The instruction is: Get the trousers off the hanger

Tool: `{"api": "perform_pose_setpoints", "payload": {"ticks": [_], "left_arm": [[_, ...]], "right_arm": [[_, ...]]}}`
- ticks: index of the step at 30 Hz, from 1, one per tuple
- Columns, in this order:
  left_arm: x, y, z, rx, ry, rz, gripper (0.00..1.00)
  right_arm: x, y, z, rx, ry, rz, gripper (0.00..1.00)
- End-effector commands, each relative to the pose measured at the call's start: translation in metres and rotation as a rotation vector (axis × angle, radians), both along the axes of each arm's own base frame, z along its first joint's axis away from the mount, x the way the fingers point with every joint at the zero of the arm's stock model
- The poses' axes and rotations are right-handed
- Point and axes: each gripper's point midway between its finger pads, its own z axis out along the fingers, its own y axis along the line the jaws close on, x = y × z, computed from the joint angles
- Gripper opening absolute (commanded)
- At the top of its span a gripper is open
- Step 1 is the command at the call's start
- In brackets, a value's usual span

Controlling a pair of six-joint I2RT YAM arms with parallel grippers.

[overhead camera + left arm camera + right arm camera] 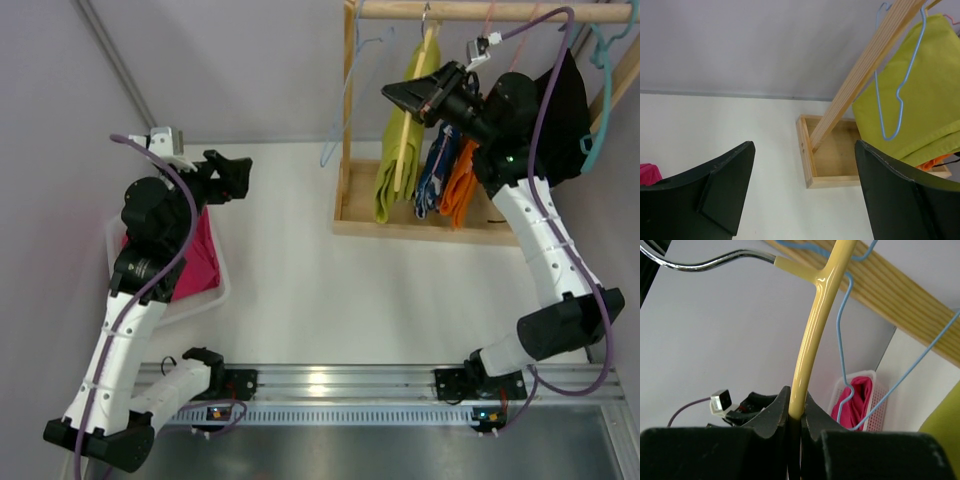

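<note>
Lime yellow-green trousers hang folded over a yellow hanger on the wooden rail. My right gripper is shut on the hanger's yellow arm, just above the cloth. Magenta-pink trousers lie in a white basket at the left. My left gripper hovers open above the table beside the basket, nothing between its fingers, facing the rack.
The wooden rack's base tray stands at the back right. An empty blue wire hanger hangs left of the lime pair. Blue patterned cloth, orange cloth, black cloth and a teal hanger hang further right.
</note>
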Motion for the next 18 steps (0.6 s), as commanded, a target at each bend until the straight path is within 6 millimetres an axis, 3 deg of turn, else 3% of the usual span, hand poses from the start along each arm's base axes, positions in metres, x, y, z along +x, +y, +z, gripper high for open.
{"api": "perform_pose_setpoints", "payload": {"ticks": [1, 6, 10, 12, 13, 18], "left_arm": [[0.002, -0.010, 0.003, 0.033, -0.037, -0.063, 0.87], [-0.015, -0.045, -0.001, 0.083, -0.066, -0.291, 0.93], [-0.026, -0.055, -0.011, 0.148, -0.098, -0.351, 0.93], [-0.029, -0.065, -0.028, 0.166, -0.072, -0.381, 0.93], [-0.030, -0.069, -0.039, 0.169, -0.052, -0.396, 0.93], [-0.043, -0.100, -0.065, 0.203, -0.015, -0.480, 0.93]], "right_arm": [[-0.076, -0.015, 0.085, 0.071, -0.359, 0.021, 0.00], [-0.097, -0.022, 0.079, 0.084, -0.329, 0.017, 0.00], [-0.108, -0.027, 0.066, 0.089, -0.284, 0.007, 0.00], [-0.119, -0.032, 0.065, 0.094, -0.281, -0.004, 0.00], [-0.119, -0.031, 0.055, 0.086, -0.253, -0.006, 0.00], [-0.139, -0.036, 0.051, 0.083, -0.240, 0.008, 0.00]]}}
